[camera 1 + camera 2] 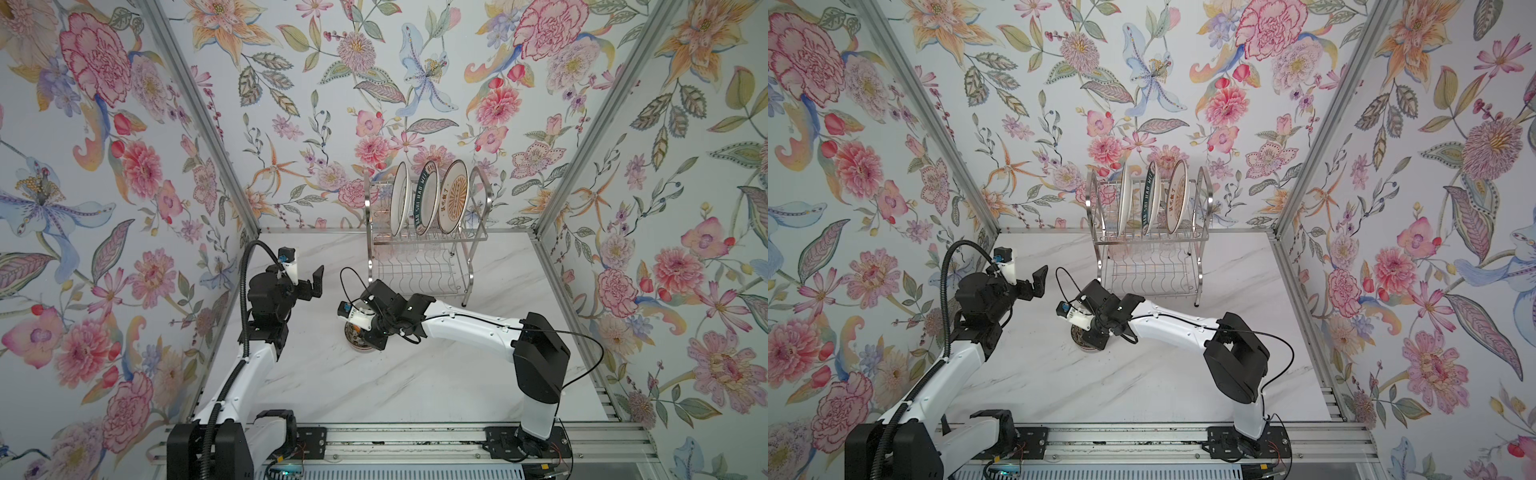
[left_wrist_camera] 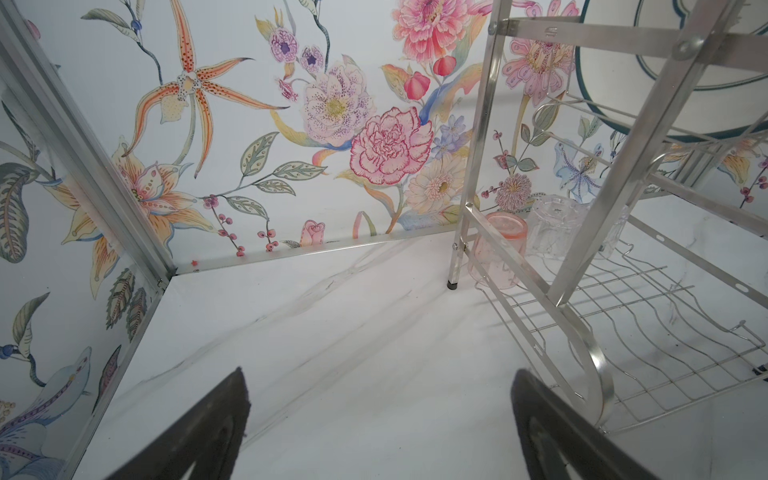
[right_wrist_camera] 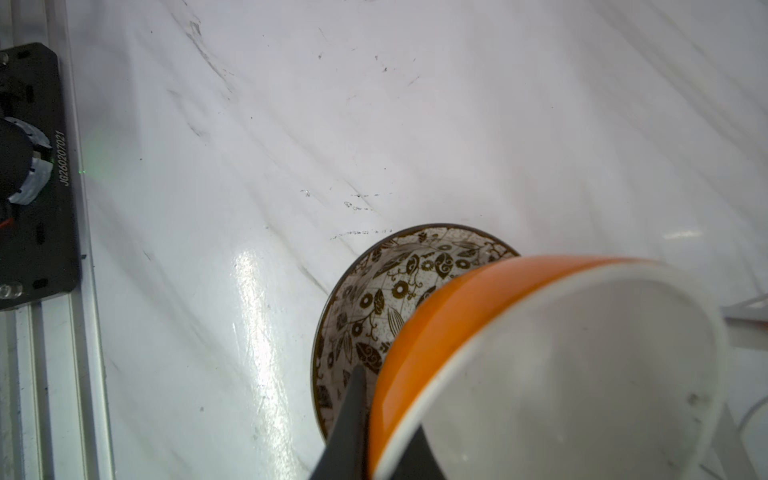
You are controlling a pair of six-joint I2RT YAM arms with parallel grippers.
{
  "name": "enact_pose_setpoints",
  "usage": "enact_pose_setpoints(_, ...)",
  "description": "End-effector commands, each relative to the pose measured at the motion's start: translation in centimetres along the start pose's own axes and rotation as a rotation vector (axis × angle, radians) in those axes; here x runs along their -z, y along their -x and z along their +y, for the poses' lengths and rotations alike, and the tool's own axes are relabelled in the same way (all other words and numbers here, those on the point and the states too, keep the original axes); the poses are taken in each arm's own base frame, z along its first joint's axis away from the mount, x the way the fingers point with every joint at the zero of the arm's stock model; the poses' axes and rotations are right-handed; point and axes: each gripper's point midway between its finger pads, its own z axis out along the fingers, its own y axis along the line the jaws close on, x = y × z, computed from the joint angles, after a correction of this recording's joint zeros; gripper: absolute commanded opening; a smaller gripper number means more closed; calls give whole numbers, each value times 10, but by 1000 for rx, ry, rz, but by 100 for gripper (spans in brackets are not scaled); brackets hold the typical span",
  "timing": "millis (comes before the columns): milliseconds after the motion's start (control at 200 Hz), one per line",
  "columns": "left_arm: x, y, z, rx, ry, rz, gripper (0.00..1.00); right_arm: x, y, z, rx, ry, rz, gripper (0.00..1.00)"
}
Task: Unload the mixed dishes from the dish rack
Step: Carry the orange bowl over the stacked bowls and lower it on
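Gleaming marble tabletop [image 1: 353, 386], floral walls [image 1: 332, 83]

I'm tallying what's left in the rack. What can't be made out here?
The patterned bowl: in both top views the right arm covers all but a rim.
The orange bowl: right wrist view, cut off by the bottom edge; seated in the bowl below or not, unclear.
The tumblers: left wrist view, the dish rack frame hides part of the farthest.

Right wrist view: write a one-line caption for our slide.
Right gripper pinches the orange bowl by its rim over the patterned bowl on the marble table.
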Motion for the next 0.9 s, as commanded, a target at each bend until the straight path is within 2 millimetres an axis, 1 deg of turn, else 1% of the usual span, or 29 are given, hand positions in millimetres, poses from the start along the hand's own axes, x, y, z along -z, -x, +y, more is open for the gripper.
enact_pose_setpoints(0,1,-5,7,10,30,4,99,-1,-3,1,25,-21,74,0)
enact_pose_setpoints(90,2,-6,7,4,33,5,99,-6,-8,2,29,-23,118,0)
enact_pose_setpoints(215,3,-6,7,-2,32,6,99,-9,-9,4,31,-22,127,1)
enact_pose_setpoints(315,4,-4,8,-1,34,1,99,-11,-10,3,22,-24,136,6)
enact_pose_setpoints(460,4,0,1,-6,1,-11,99,-12,-11,4,20,-28,141,15)
enact_pose_setpoints(526,4,1,1,-6,1,-14,99,-12,-11,6,19,-21,141,20)
enact_pose_setpoints(656,6,2,2,-16,6,-15,100,-12,-12,7,20,-17,142,25)
enact_pose_setpoints(896,7,3,2,-20,7,-15,99,-8,-8,10,6,-6,123,32)
